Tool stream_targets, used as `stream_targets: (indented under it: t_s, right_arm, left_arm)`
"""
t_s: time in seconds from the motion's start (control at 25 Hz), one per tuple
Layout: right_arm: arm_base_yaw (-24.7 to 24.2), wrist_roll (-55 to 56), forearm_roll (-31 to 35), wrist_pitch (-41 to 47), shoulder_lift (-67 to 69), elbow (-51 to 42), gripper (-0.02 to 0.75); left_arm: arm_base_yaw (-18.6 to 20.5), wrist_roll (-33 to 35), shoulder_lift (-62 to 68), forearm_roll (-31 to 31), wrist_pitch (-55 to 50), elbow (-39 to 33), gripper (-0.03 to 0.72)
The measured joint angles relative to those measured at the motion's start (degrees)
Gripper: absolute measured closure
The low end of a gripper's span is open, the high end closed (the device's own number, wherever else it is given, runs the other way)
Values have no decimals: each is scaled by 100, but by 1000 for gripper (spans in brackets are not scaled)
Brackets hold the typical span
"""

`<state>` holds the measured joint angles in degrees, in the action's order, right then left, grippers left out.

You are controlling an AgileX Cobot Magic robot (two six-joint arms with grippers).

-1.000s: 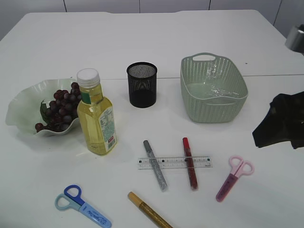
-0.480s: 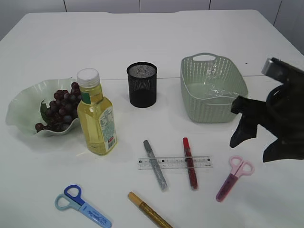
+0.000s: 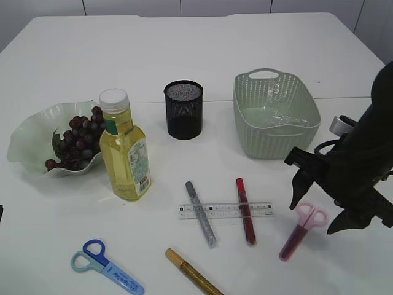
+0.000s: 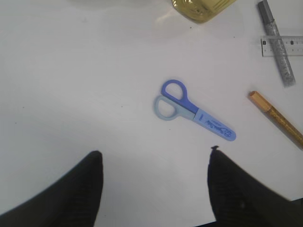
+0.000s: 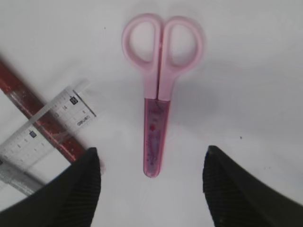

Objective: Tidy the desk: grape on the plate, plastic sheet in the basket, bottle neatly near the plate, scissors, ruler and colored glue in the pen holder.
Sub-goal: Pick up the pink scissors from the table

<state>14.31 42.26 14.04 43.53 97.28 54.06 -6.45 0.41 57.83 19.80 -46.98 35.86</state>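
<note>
The right gripper (image 5: 150, 189) hangs just above the pink scissors (image 5: 160, 90), its two black fingers (image 5: 78, 189) spread wide with nothing between them, one either side of the sheathed blade tip. The scissors lie flat on the white tabletop (image 3: 184, 43), handles pointing toward the basket (image 3: 275, 114), just right of the ruler (image 3: 226, 210) and the red glue (image 3: 245, 212) lying across it.

The left gripper (image 4: 154, 189) is likewise open and empty, poised over the blue scissors (image 4: 194, 111) at the near left, with the gold glue (image 4: 277, 118) off to one side.

These scissors look light, stiff and plastic, small enough for one pinch. They lie low against the tabletop, so the fingers would have to come right down to the surface. I would take the pink pair across the narrow neck where the handles meet the sheath: it is the thinnest, flattest part, and the smooth sheath may slip or swivel if pinched near the tip. Held there, the blade end can hang down and go point-first into the black mesh holder (image 3: 183, 109), which stands well apart, beyond the ruler. The holder's mouth is narrow, so a swinging pair could catch the rim.

The grapes (image 3: 77, 140) sit on the plate (image 3: 24, 144), the bottle (image 3: 124, 147) stands beside it.
</note>
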Motion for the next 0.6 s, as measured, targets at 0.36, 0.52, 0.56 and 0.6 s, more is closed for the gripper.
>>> stream_targets:
  t_s: [0.36,0.52,0.56,0.6]
  right_arm:
    - [0,74,-85,-24,734,285,241]
    - [0,96,-85,-73,865,329,242]
    - [0,117,-101,-96,868,329,242]
    - [0,138,-128,-127,868,329,242]
  left_arm:
    - [0,0,0,7,11,0,191]
    - [0,0,0,7,31,0,192]
    - [0,0,0,7,44,0,192]
    - [0,0,0,7,57,0,192]
